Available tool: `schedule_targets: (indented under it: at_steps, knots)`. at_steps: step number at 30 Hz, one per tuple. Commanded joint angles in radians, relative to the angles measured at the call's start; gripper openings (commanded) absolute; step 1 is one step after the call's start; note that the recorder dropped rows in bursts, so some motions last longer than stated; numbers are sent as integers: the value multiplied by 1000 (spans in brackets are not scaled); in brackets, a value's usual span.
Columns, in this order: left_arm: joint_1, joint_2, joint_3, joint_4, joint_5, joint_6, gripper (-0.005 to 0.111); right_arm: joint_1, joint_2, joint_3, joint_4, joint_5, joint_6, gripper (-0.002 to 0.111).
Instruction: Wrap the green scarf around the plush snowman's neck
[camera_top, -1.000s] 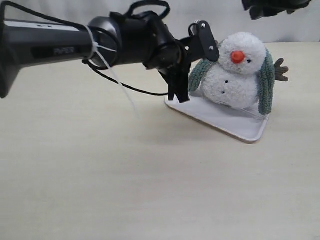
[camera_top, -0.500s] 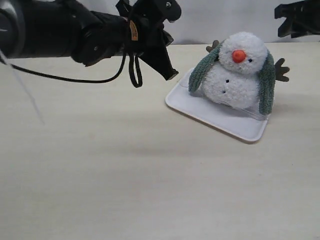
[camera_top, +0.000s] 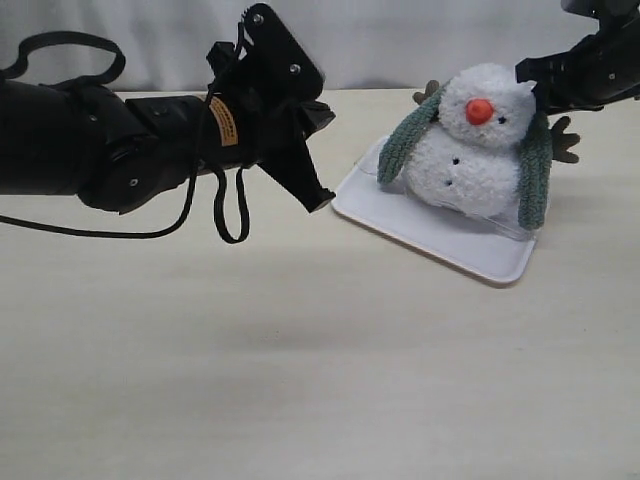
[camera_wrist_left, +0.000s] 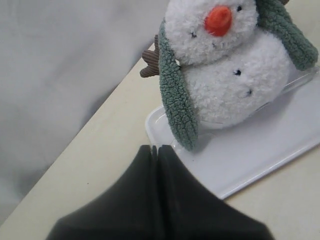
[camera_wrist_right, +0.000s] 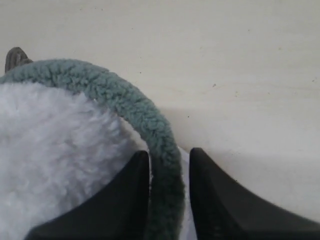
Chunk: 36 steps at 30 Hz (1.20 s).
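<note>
The plush snowman leans on a white tray, orange nose toward the camera. The green scarf lies over the back of its neck, one end hanging down each side. My left gripper is shut and empty, off the tray's left corner, apart from the toy. In the left wrist view its joined tips point at the snowman and the scarf end. My right gripper is behind the head; it stands open astride the scarf beside the snowman.
The tray sits at the back right of a pale tabletop, near a white curtain. Brown twig arms stick out at both sides of the toy. The left arm's black cable loop hangs in the air above the table.
My left arm has pulled back to the left, away from the snowman's side. My right gripper has come down from the top right corner to the scarf behind the head.
</note>
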Motion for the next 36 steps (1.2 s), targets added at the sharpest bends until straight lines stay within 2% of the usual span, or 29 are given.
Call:
schedule_targets:
  at_steps: [1, 3, 6, 10, 13, 22, 24, 28, 31, 36]
  knots:
    - [-1, -9, 6, -5, -26, 4, 0, -1, -1, 1, 16, 48, -56, 27]
    - [-1, -9, 6, -5, -24, 2, 0, -1, -1, 1, 20, 76, -75, 21]
    - [-1, -9, 6, -5, -14, -2, 0, -1, -6, 1, 20, 108, -85, 5]
    - [-1, -9, 6, -7, 15, -4, 0, -1, -48, 1, 31, 153, -85, 4]
    - [-1, -9, 6, -7, 20, -9, 0, -1, -59, 1, 30, 259, -59, 4]
    - [-1, -9, 6, -7, 5, -34, 0, -1, -31, 7, 23, 245, -57, 5]
    - [-1, -9, 6, -7, 2, -34, 0, -1, -30, 5, 23, 250, -60, 9]
    - [-1, -9, 6, -7, 13, -34, 0, -1, -59, 1, 27, 270, -60, 33]
    - [-1, -9, 6, -7, 23, -34, 0, -1, -97, 1, 25, 286, -60, 44]
    - [-1, -9, 6, -7, 37, -34, 0, -1, -185, 1, -62, 288, -21, 50]
